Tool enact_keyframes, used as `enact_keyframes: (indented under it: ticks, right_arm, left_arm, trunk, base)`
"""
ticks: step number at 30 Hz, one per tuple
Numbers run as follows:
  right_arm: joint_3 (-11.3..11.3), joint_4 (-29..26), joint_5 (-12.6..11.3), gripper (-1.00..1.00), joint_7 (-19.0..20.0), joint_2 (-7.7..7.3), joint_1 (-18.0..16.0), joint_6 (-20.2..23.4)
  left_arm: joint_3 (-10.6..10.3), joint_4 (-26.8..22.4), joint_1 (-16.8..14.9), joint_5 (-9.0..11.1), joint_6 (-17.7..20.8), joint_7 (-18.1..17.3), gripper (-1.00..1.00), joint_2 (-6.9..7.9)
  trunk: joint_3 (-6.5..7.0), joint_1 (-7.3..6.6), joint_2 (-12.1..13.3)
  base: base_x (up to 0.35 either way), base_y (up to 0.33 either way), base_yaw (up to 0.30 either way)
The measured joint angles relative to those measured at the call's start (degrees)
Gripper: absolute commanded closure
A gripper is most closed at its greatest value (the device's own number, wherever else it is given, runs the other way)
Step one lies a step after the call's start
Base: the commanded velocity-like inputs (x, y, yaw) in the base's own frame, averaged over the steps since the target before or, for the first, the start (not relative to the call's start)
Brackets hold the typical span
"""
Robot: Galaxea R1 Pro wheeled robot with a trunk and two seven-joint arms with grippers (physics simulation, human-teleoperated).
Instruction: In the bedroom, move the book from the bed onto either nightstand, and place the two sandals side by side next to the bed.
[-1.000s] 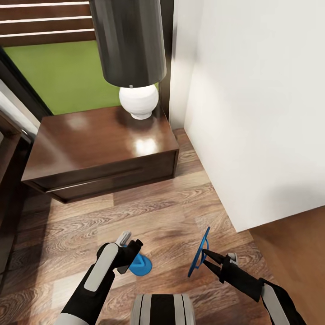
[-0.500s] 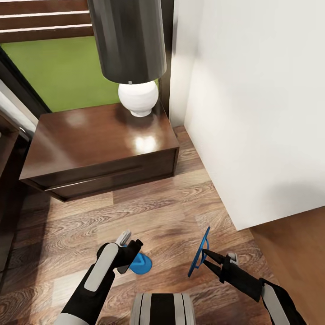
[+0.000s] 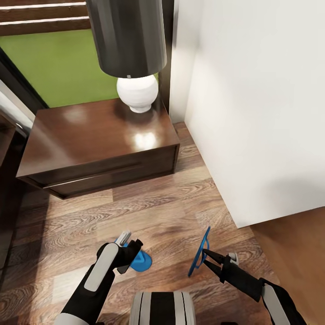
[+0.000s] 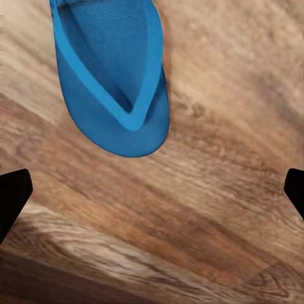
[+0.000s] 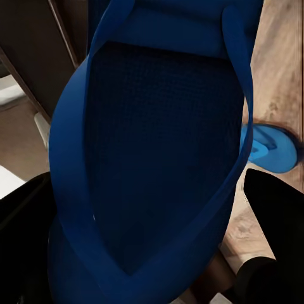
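Lighting is bright and even, with glare patches on the glossy nightstand top and soft shadows on the wood floor. The wrist views are slightly soft; the right sandal renders dark at close range.

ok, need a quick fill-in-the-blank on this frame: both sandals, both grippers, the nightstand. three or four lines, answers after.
1. The right gripper holds one bright blue flip-flop sandal on its ____, clear of the floor.
2. The other blue flip-flop sandal lies flat on the brown wood-plank ____.
3. The left gripper above it is ____, holding nothing.
4. On the dark brown wooden nightstand stands a ____ with a round white base.

Missing words: edge; floor; open; lamp
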Motion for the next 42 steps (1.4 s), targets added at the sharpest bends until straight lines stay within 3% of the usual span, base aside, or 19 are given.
enact_keyframes:
  ticks: [23, 32, 38, 42]
  right_arm:
    - [0.0, 0.0, 0.0, 1.0, 0.0, 0.12, 0.0, 0.0]
    - [0.0, 0.0, -0.1, 1.0, 0.1, -0.04, 0.0, 0.1]
    - [0.0, -0.1, -0.1, 1.0, 0.1, -0.06, 0.0, 0.1]
    - [0.0, -0.1, -0.1, 1.0, 0.1, -0.06, 0.0, 0.1]
  left_arm:
    - [0.0, 0.0, 0.0, 0.0, 0.0, 0.0, -1.0, -0.01]
    - [0.2, 0.0, 0.0, -0.3, -0.8, -0.1, -1.0, 0.06]
    - [0.4, 0.0, -0.1, -0.5, -5.6, -0.1, -1.0, 0.19]
    - [0.4, -0.3, -1.1, -0.6, -6.5, -0.2, -1.0, 0.22]
  trunk:
    - [-5.1, 0.59, -0.3]
    - [-5.1, 0.59, -0.3]
    - [-5.11, 0.59, -0.3]
    - [-5.1, 0.59, -0.3]
  base:
    - [0.0, 0.0, 0.0]
    - [0.0, 0.0, 0.0]
    - [0.0, 0.0, 0.0]
    - [0.0, 0.0, 0.0]
